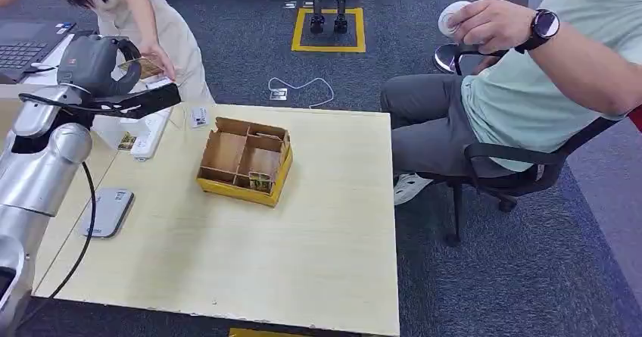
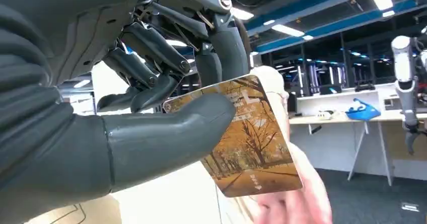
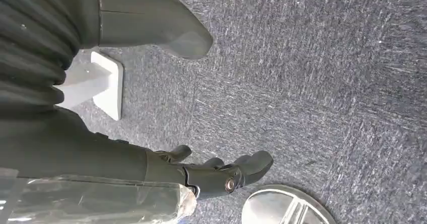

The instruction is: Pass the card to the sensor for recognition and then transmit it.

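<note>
Orange-printed, the card (image 2: 246, 143) sits pinched between the left hand's (image 2: 151, 108) thumb and curled fingers (image 2: 146, 78), raised past the table's (image 1: 318, 261) far left corner, where a person's hand (image 1: 160, 61) meets it. The handover looks under way. The sensor is probably the grey pad (image 1: 106, 212) near the left edge. The pinch covers just one corner, so if the thumb lets go before the person has a firm hold, the card could drop to the floor. The right hand (image 3: 216, 173) hangs over carpet, fingers held open on nothing.
</note>
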Controlling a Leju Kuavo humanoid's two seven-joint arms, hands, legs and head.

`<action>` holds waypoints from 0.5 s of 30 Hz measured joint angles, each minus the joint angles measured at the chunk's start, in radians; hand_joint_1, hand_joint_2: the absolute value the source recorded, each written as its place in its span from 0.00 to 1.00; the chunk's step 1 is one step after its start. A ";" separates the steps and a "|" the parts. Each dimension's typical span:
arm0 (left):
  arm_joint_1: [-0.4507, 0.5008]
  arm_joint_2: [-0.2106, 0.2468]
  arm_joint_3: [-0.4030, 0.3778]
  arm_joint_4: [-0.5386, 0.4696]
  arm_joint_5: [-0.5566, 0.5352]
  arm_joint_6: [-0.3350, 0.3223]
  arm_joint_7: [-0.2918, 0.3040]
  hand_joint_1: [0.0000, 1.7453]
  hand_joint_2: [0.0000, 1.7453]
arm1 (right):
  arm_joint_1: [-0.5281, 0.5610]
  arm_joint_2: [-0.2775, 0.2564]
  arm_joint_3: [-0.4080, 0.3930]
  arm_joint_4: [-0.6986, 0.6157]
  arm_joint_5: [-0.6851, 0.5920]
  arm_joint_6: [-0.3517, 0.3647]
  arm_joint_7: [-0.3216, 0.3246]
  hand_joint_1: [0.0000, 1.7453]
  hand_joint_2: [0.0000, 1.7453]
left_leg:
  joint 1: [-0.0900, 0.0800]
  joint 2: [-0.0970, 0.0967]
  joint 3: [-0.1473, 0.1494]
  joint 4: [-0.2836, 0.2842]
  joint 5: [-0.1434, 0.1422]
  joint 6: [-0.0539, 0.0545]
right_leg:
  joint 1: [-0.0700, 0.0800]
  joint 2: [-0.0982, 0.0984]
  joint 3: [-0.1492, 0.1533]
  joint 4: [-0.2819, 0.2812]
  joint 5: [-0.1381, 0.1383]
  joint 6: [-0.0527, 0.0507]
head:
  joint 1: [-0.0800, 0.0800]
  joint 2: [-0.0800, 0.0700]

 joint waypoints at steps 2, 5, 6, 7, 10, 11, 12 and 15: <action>-0.004 -0.003 0.000 0.006 0.000 0.001 0.000 1.00 1.00 | 0.000 0.000 0.000 0.000 0.000 0.000 0.000 0.00 1.00 | 0.000 0.000 0.000 0.000 0.000 0.000 | 0.000 0.000 0.000 0.000 0.000 0.000 | 0.000 0.000; -0.008 -0.004 0.000 0.013 -0.003 0.004 0.002 1.00 1.00 | 0.000 0.000 0.000 0.000 0.000 0.000 0.000 0.00 1.00 | 0.000 0.000 0.000 0.000 0.000 0.000 | 0.000 0.000 0.000 0.000 0.000 0.000 | 0.000 0.000; -0.012 -0.008 0.000 0.019 -0.010 0.011 0.008 1.00 1.00 | 0.000 0.000 0.000 0.000 0.003 0.000 0.000 0.00 1.00 | 0.000 0.000 0.000 0.000 0.000 0.000 | 0.000 0.000 -0.001 0.000 0.000 0.000 | 0.000 0.000; -0.019 -0.013 0.000 0.030 -0.027 0.023 0.025 1.00 1.00 | 0.000 0.000 0.000 0.000 0.007 0.000 0.000 0.00 1.00 | 0.000 0.000 0.000 0.000 0.000 0.000 | 0.000 0.000 -0.001 0.000 0.000 0.000 | 0.000 0.000; -0.027 -0.021 0.000 0.046 -0.043 0.038 0.039 1.00 1.00 | -0.001 0.000 0.000 0.000 0.011 0.002 0.000 0.00 1.00 | 0.000 0.000 0.000 0.000 0.000 0.000 | 0.000 0.000 -0.001 0.000 0.000 0.000 | 0.000 0.000; -0.059 -0.042 -0.001 0.101 -0.099 0.094 0.081 1.00 1.00 | -0.005 0.000 0.003 0.000 0.022 0.005 0.001 0.00 1.00 | 0.000 0.000 0.000 0.000 0.001 0.000 | 0.000 0.000 0.000 0.000 0.000 0.000 | 0.000 0.000; -0.080 -0.055 -0.001 0.136 -0.116 0.126 0.097 1.00 1.00 | -0.008 0.000 0.008 0.000 0.026 0.010 0.006 0.00 1.00 | 0.000 0.000 0.000 0.000 0.001 0.000 | 0.000 0.000 0.000 0.000 0.001 0.000 | 0.001 0.000; -0.139 -0.088 -0.001 0.244 -0.140 0.189 0.123 1.00 1.00 | -0.019 0.002 0.022 0.000 0.041 0.018 0.017 0.00 1.00 | 0.000 0.001 0.000 0.000 0.001 0.000 | 0.000 0.001 0.000 0.000 0.002 0.001 | 0.000 0.000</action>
